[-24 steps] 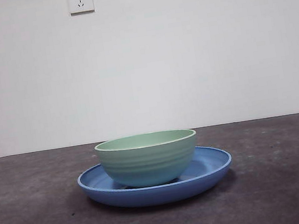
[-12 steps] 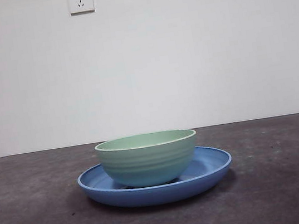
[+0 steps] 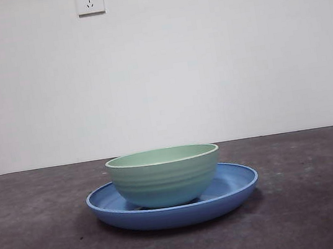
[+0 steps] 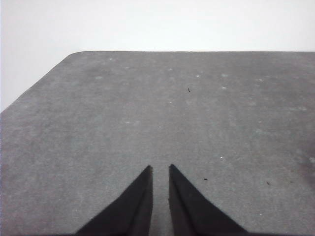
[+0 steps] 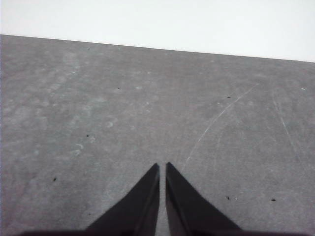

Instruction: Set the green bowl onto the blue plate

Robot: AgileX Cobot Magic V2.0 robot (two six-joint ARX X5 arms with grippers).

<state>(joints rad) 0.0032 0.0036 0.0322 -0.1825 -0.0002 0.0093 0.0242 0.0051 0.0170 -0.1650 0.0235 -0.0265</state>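
Progress: we judge the task done | pale mint-green ridged round bowl [image 3: 165, 176] sits upright on the wide glossy blue round plate [image 3: 237, 184], about at its middle | left gripper [image 4: 160, 168] and right gripper [image 5: 162, 164] both nearly pressed together, holding nothing, over bare table | left to do: nothing that we see

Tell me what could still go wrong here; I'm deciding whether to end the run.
Little looks risky: the green bowl sits upright on the blue plate, about at the plate's middle, though a bump to the table might slide it. Both the left gripper and the right gripper are nearly shut and away from it.
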